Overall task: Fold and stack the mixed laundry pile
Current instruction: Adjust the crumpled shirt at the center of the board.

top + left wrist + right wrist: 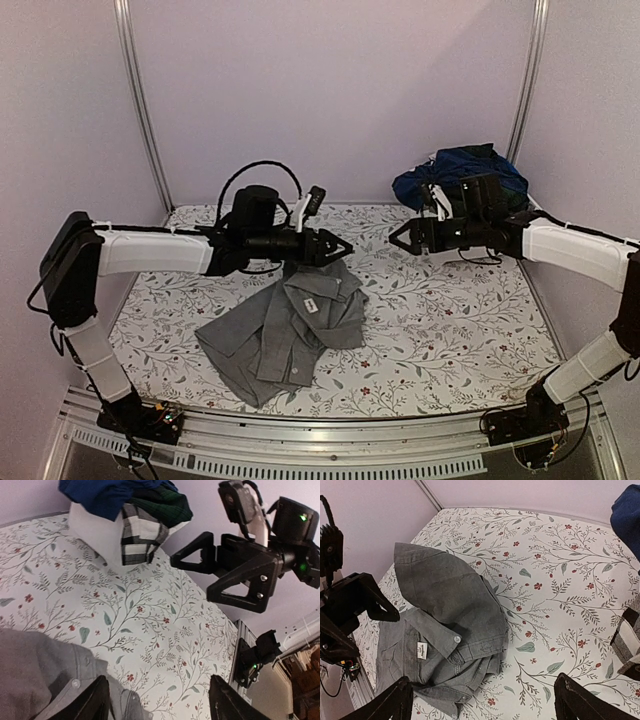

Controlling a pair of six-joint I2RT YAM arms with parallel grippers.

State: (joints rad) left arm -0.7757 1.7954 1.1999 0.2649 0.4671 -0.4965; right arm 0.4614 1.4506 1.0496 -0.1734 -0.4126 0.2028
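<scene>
A grey button shirt (285,325) lies crumpled and partly folded on the floral table cloth (450,320), its collar and label facing up (422,650). My left gripper (342,250) hovers over the shirt's far edge, open, with nothing between its fingers (95,700). My right gripper (397,238) faces it from the right, open and empty, above bare cloth. A navy blue garment (455,170) and a dark green plaid one (150,520) are heaped in the white bin (95,535) at the back right.
The white bin stands in the back right corner, just behind the right arm. Plain walls with metal posts (140,100) close off the back and sides. A metal rail (330,430) runs along the near edge.
</scene>
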